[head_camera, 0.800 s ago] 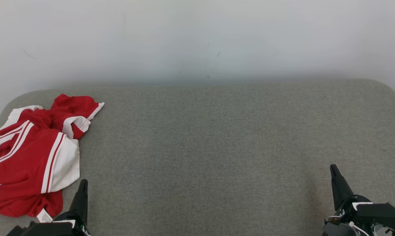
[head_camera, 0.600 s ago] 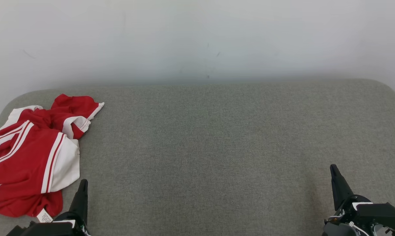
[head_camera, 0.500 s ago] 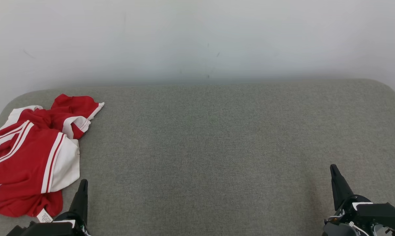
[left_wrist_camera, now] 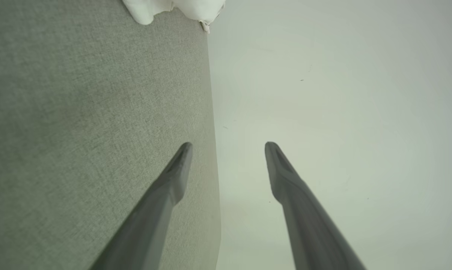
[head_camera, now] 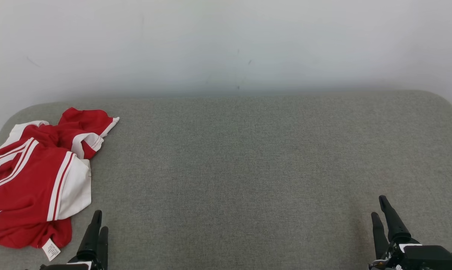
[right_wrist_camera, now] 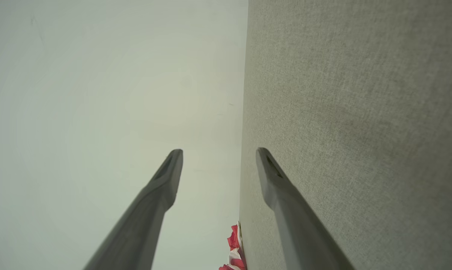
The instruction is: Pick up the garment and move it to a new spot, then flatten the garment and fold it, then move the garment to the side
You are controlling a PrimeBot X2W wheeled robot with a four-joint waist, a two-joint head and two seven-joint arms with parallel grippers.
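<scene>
Grey fabric surface (head_camera: pixel 248 168), pale wall (head_camera: pixel 226 45) — garment (head_camera: pixel 34 180) leftward

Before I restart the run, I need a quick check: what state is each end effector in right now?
Left end effector: open, holding nothing.
Right end effector: open, holding nothing.

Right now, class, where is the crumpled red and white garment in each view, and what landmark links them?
Head view: crumpled red and white garment at the left edge, on the grey fabric surface.
Left wrist view: its white fold at the top edge, left of centre.
Right wrist view: a red-and-white scrap at the bottom edge, near centre.
Shared landmark: the line where that surface meets the pale wall.
</scene>
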